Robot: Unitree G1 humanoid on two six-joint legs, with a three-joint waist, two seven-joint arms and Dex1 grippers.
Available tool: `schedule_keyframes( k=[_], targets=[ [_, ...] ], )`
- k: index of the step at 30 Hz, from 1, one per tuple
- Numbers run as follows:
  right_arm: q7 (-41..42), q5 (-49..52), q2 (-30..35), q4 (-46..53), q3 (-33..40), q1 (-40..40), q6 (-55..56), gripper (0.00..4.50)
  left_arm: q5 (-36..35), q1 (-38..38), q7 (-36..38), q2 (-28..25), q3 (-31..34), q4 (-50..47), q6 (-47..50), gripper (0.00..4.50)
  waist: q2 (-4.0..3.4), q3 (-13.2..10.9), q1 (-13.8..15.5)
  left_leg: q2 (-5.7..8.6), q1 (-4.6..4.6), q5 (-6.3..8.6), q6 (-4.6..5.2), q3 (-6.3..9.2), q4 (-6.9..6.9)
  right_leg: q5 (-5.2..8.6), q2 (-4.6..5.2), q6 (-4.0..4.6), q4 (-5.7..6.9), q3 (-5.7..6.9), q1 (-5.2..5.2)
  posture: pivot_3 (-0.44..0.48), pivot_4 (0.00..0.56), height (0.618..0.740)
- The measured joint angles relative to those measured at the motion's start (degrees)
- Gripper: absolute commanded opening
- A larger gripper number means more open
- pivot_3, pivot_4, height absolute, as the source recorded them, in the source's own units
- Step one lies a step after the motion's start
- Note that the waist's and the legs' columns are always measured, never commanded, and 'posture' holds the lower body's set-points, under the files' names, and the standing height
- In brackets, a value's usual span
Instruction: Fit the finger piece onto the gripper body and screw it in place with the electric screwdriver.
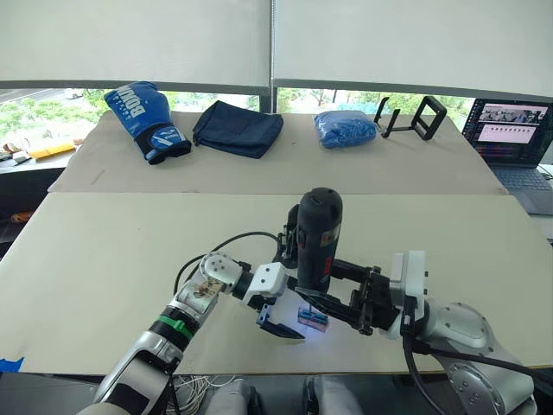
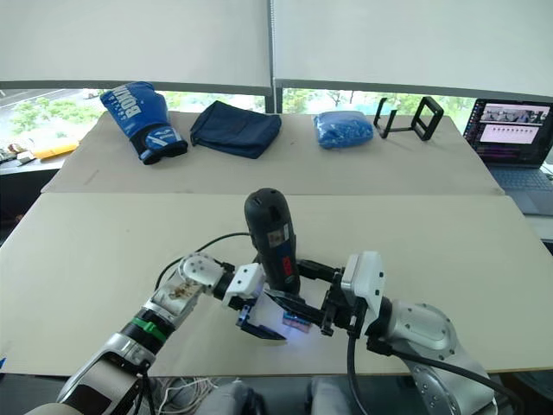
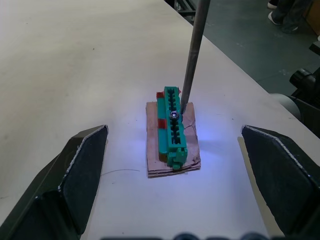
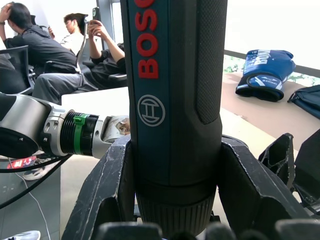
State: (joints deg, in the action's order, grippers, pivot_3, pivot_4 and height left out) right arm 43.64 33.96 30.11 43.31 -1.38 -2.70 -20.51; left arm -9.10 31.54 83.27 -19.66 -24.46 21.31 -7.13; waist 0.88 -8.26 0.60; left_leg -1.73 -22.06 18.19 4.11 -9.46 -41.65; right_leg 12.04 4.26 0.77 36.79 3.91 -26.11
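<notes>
My right gripper is shut on the electric screwdriver, a thick black stick held upright over the near part of the table. Its thin metal bit comes down just beside a screw in a small green-and-tan block lying flat on the table, and a bluish glow lights the surface around the block. My left gripper stands open, one black finger on either side of the block and apart from it. The finger piece and the gripper body are in view.
Along the far side of the table lie a blue boxing glove, a dark blue bag, a blue cloth bundle and a black stand. A laptop sits at the far right. Seated people are beyond the table.
</notes>
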Motion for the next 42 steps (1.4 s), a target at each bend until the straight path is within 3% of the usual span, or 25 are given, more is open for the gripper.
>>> schedule_keyframes(
  k=[42],
  targets=[
    [0.11,0.88,1.07,-1.03,0.94,-0.25,0.00,1.90,1.19,2.54,0.09,2.16,0.01,4.59,-3.25,4.50,0.00,0.00,0.02,0.01,0.00,0.01,0.02,0.00,-0.03,-0.01,0.00,0.00,0.02,0.00,0.01,0.000,0.150,0.740]
  ],
)
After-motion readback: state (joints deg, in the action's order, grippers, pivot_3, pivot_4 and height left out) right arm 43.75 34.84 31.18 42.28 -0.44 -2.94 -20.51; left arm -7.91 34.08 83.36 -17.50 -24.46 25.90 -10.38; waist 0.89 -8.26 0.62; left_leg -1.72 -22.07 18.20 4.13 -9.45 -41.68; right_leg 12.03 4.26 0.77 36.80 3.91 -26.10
